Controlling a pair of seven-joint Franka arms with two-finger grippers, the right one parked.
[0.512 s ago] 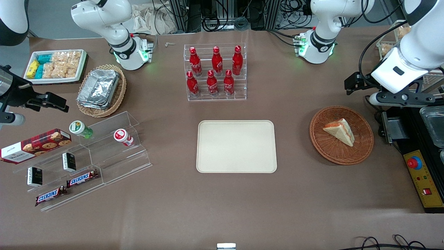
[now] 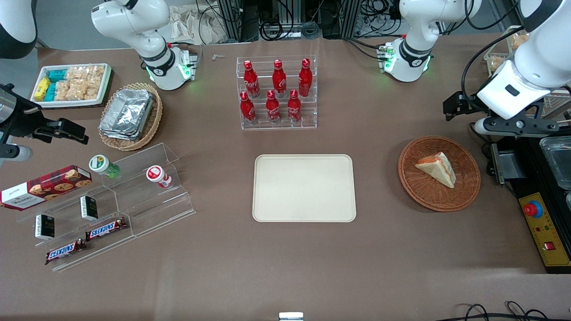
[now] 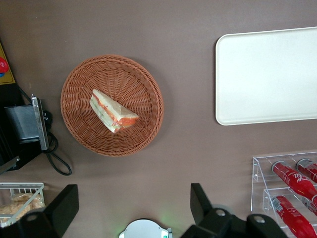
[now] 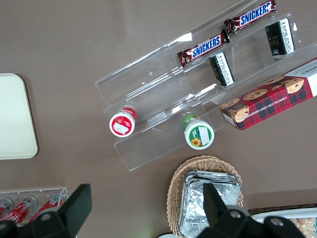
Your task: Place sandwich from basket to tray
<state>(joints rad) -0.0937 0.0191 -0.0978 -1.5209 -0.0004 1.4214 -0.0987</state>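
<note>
Sandwich (image 2: 436, 168) in basket (image 2: 465, 191), gripper (image 3: 132, 204) above, spread

Light falls evenly and fairly brightly from overhead across the brown table (image 2: 285, 258), leaving only soft, short shadows, such as the faint one hugging the basket (image 2: 439, 173) rim. The tray (image 2: 304, 187) reads pale but not blown out. Glare glints on the foil containers (image 2: 127, 112) and the clear acrylic shelf (image 2: 134, 187). The gripper (image 3: 133, 206), wide apart at the wrist camera's edge, looks dark and slightly soft, possibly out of focus.
</note>
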